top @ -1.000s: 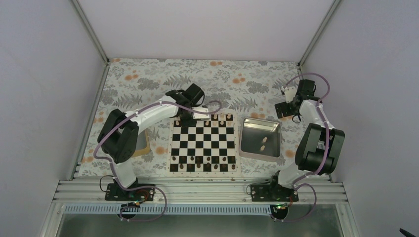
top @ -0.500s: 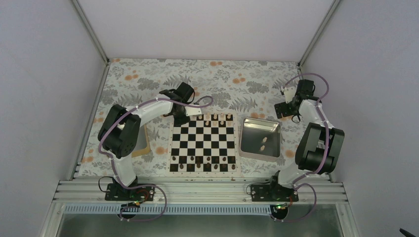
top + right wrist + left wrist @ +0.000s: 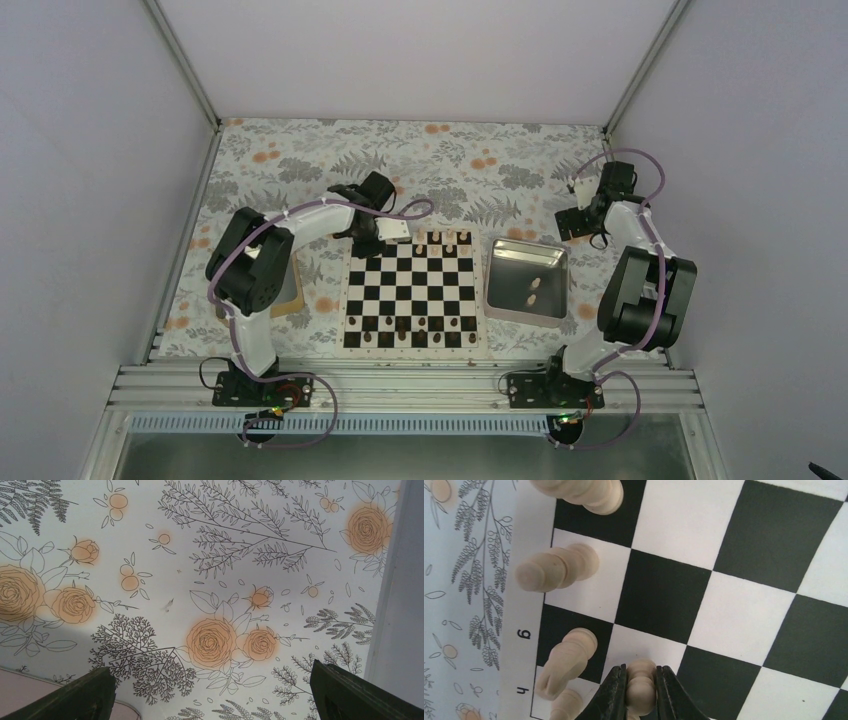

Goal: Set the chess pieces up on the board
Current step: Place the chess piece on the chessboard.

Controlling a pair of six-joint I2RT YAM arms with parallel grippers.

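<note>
Pawn (image 3: 640, 692) is pinched upright in our left gripper (image 3: 642, 670) over the board (image 3: 724, 625) — probably so it lands standing; our right gripper (image 3: 210, 672) hangs wide open.

Right gripper (image 3: 212, 680) over flowered counter (image 3: 150, 555).
Dark jaws spread wide at the bottom corners; orange roses and grey ferns printed across it; pale wall (image 3: 400, 605) along the right edge.

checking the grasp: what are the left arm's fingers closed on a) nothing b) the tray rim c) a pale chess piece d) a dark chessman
c: the left wrist view shows the left fingers pinching a pale chess piece over the board.
</note>
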